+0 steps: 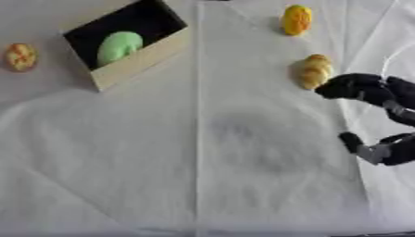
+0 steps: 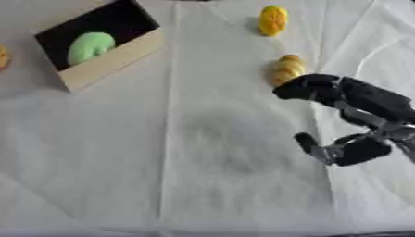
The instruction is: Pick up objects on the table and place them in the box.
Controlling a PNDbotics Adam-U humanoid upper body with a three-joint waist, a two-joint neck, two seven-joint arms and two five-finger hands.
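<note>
Three yellowish objects lie loose on the white cloth [image 1: 203, 152], and a fourth, green one sits in the box. Nearest the working hand is a pale yellow, ridged, oval item [image 1: 313, 71], resembling a bread roll, lying right of the cloth's centre fold. The right hand [image 2: 340, 99] enters from the right edge; its curled fingers [image 2: 304, 88] arch over the item's near right side, with the fingertips at or just beside its lower end. Contact cannot be confirmed. The thumb [image 2: 308, 143] stands well apart from the fingers, nearer the camera, and nothing is enclosed between them. The item rests on the cloth.

Beyond it, toward the far edge, lies a brighter yellow oval object [image 1: 297, 20], apart from the hand. At far left, a wooden box [image 1: 138, 62] with a black interior sits at an angle; a light green rounded object [image 1: 119, 47] lies inside it. Left of the box, on the cloth, lies an orange-yellow round object [image 1: 19, 56].
</note>
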